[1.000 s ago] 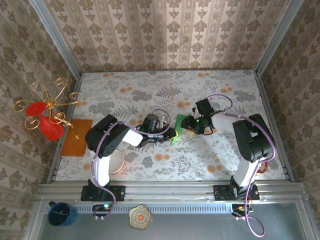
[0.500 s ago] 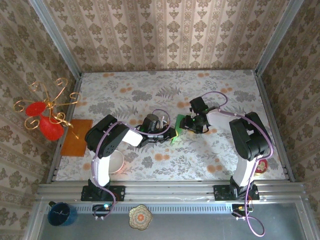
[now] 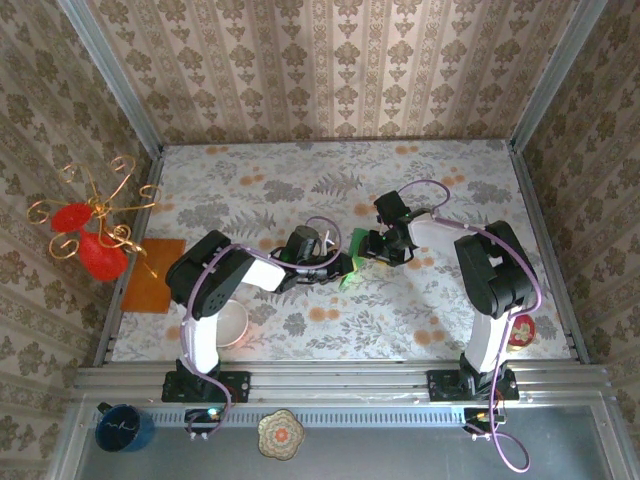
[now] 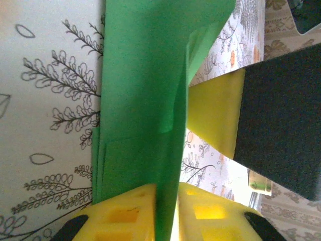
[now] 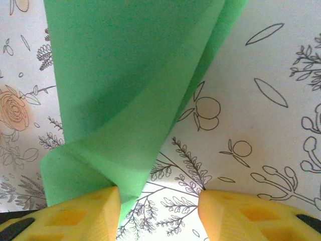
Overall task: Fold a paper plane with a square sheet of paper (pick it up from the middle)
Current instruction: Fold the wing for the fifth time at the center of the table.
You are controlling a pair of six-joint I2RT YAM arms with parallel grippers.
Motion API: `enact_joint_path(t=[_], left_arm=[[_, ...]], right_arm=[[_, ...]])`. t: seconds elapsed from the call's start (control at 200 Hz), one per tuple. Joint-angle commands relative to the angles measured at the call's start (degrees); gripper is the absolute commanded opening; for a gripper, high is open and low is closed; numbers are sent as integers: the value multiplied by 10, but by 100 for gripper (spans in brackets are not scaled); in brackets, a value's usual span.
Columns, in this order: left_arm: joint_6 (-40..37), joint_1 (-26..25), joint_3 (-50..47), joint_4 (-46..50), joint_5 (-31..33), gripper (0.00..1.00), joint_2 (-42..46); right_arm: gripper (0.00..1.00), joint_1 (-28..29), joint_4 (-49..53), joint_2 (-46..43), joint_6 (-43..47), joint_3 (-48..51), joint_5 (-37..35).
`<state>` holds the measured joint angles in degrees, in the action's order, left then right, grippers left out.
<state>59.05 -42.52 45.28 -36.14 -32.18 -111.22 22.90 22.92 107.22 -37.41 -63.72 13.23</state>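
ROBOT ARMS AT WORK ON A PAPER PLANE: Two arms are meeting over a green paper [image 3: 352, 255] in the middle of the flowered table [image 3: 460, 190], well to the right of the orange sheet [image 3: 155, 276] lying at the table's left edge. The left gripper [image 4: 165, 216], reaching in from the orange sheet's side, is pinching the paper's edge. Its yellow jaws are nearly together with the paper sandwiched between them, apparently to hold the layers on edge and in line while a crease is being worked. The right gripper [image 5: 160, 211], on the side of the paper away from the orange sheet, is standing with its jaws apart. One finger [image 5: 75, 213] is touching a curling flap and the other is sitting clear over bare table, so it is gripping nothing. The paper is showing overlapping folded layers but no pointed dart shape, suggesting the plane is only partly made. The flap is looking springy and will likely need pressing flat.
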Motion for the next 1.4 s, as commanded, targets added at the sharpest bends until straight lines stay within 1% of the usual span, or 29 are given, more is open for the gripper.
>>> enact_joint_path(t=[0.0, 0.16, 0.275, 0.385, 0.54, 0.685, 0.86, 1.065, 1.14, 1.26, 1.396], left_arm=[[-30, -5, 4, 69, 19, 20, 10], [-29, -6, 8, 70, 16, 22, 10], [-31, -6, 11, 78, 19, 15, 5], [-33, -5, 10, 76, 20, 8, 1], [-33, -1, 0, 58, 15, 4, 3], [-19, 4, -14, 22, 3, 2, 6], [6, 9, -24, -20, -14, 2, 4], [52, 14, -41, -96, -29, 2, -12], [59, 14, -42, -105, -31, 1, -16], [58, 15, -43, -100, -29, 1, -15], [60, 15, -42, -95, -29, 1, -12]], right_arm=[[51, 11, -21, 77, 14, 25, -53], [51, 11, -20, 79, 15, 23, -51], [51, 11, -35, 65, 16, 29, -29], [51, 9, -64, 23, 28, 45, 1], [54, -11, -113, -46, 65, 77, 58], [60, -15, -105, -58, 99, 73, 76], [64, -9, -82, -30, 105, 50, 65], [64, -1, -37, 11, 109, 10, 13], [64, 1, -23, 18, 110, -4, 0], [64, 4, -29, -8, 108, -2, -2], [65, 3, -62, -56, 108, 19, 16]])
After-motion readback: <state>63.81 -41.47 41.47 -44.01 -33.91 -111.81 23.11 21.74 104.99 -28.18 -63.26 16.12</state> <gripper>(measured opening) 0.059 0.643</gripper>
